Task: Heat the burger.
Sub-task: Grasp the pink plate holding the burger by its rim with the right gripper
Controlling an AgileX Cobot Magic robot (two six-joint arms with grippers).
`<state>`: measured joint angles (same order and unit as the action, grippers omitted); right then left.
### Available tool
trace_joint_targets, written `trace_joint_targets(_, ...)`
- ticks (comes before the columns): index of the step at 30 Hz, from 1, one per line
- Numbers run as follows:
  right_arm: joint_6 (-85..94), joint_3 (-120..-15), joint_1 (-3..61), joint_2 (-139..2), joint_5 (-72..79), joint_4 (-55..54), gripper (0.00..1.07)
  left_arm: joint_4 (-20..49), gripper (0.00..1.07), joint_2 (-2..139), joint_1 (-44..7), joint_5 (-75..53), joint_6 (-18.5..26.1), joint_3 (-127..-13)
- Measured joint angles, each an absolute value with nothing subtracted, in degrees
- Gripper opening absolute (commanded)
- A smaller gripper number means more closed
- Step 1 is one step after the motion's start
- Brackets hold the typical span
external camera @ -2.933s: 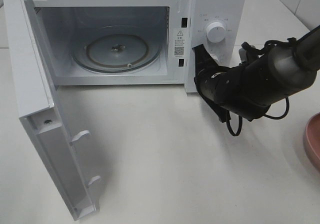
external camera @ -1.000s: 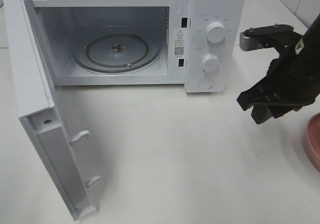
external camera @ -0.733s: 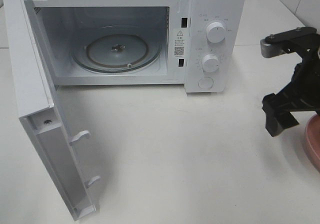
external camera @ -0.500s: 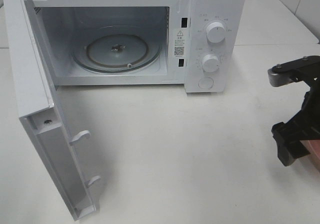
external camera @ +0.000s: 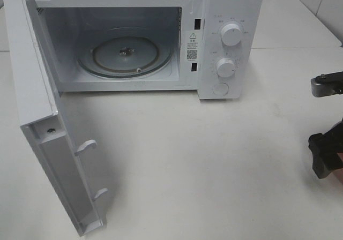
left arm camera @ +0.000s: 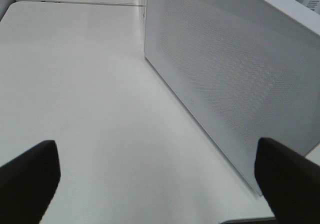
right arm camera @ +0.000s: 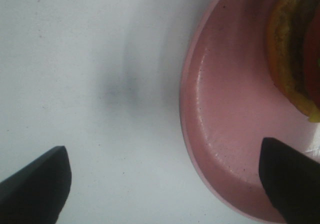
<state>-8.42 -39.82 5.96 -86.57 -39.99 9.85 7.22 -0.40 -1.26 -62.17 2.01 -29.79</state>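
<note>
Pink plate at the right edge of the desk holds the burger; the right gripper, jaws spread wide and empty, should go down astride the plate's left rim, then close gently

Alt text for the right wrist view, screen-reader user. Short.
A pink plate sits on a white table, carrying the burger, which is mostly cut off by the frame. The open right gripper hangs over the plate's rim, holding nothing.

Left end effector spread wide over white table, beside perforated microwave door.
</note>
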Motion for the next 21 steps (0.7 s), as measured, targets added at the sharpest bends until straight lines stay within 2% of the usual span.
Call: trace_joint_targets(21, -7.8, -39.1, 4.4, -98.6, -29.3, 9.8, 0.92, 7.2, 0.98, -0.4, -1.3, -62.2, 2.0, -29.8)
